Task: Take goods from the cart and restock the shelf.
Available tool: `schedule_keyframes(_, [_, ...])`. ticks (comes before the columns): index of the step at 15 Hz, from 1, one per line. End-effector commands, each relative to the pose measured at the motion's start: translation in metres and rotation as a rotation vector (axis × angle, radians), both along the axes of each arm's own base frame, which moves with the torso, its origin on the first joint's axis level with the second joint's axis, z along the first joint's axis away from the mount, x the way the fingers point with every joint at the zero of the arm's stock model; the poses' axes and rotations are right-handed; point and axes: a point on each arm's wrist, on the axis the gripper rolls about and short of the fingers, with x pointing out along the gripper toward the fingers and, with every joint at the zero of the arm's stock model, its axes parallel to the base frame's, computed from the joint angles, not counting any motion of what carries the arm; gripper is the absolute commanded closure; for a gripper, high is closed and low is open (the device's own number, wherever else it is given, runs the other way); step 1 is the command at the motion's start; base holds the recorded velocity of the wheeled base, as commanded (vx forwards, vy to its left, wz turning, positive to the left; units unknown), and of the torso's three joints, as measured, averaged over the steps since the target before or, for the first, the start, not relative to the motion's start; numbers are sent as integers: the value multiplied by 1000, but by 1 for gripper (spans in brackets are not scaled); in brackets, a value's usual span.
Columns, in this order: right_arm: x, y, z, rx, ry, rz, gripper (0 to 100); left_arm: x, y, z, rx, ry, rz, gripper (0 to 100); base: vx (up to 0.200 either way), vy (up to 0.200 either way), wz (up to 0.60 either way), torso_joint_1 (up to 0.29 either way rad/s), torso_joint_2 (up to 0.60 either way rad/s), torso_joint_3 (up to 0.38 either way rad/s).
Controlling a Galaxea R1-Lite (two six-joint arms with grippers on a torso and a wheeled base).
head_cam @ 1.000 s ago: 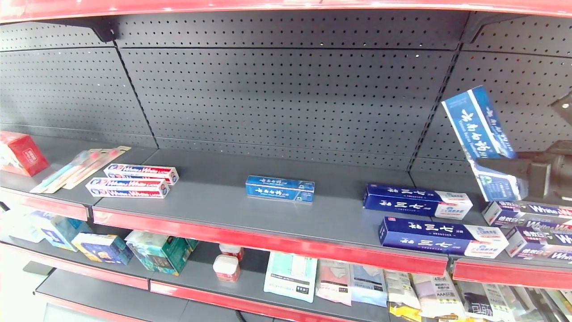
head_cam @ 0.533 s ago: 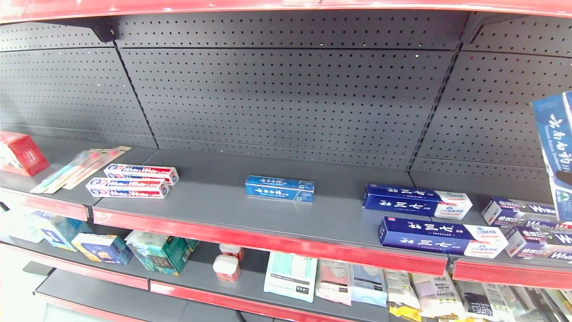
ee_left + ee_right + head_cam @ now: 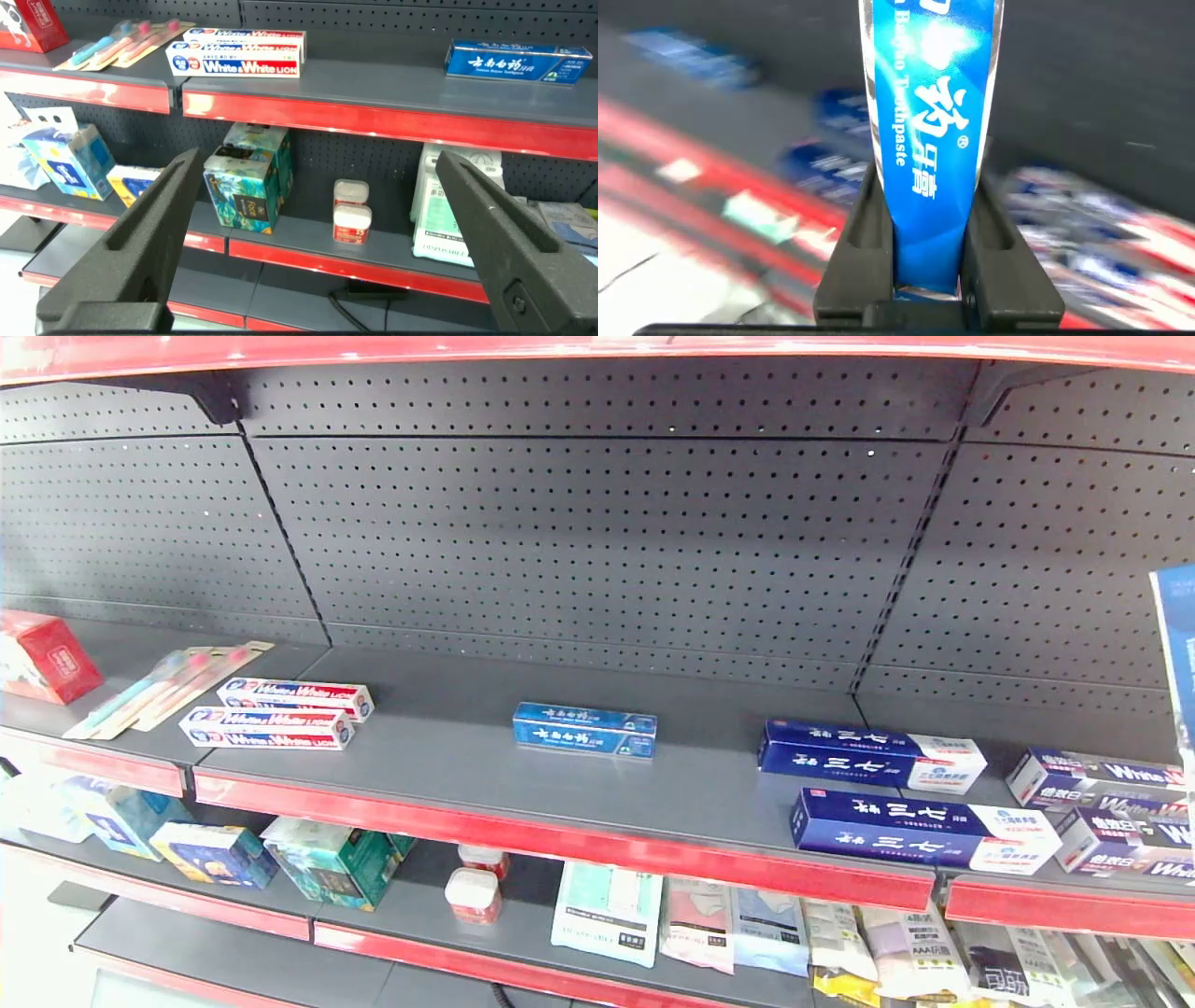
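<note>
While left pincer (image 3: 318, 161) gapes, right pincer (image 3: 929, 219) clamps toothpaste box (image 3: 929, 93).

Matt grey metal shelf (image 3: 448, 747), perforated back panel (image 3: 597, 541), glossy cardboard toothpaste box (image 3: 929, 140)

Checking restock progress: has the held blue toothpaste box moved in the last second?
Yes. The toothpaste box has shifted rightward, away from the shelf upright, and now sits at the head view's right edge.
</note>
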Motion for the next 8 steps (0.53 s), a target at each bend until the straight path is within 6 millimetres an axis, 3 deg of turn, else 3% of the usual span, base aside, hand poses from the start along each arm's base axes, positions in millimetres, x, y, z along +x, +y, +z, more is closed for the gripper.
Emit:
schedule_keyframes(1, [-36,27,-6,8,-29,186,100,0,0,0,1,1,1,0,0,0,0,0,0,0])
schedule_keyframes(3, [-52,37,-12,26,-20,321,100,0,0,0,0,0,1,0,0,0,0,0,0,0])
schedule_keyframes(6, [-71,40,-22,91,-39,332,100,0,0,0,0,0,1,0,0,0,0,0,0,0])
schedule_keyframes(8, [-72,40,-18,154,-32,342,100,0,0,0,0,0,1,0,0,0,0,0,0,0])
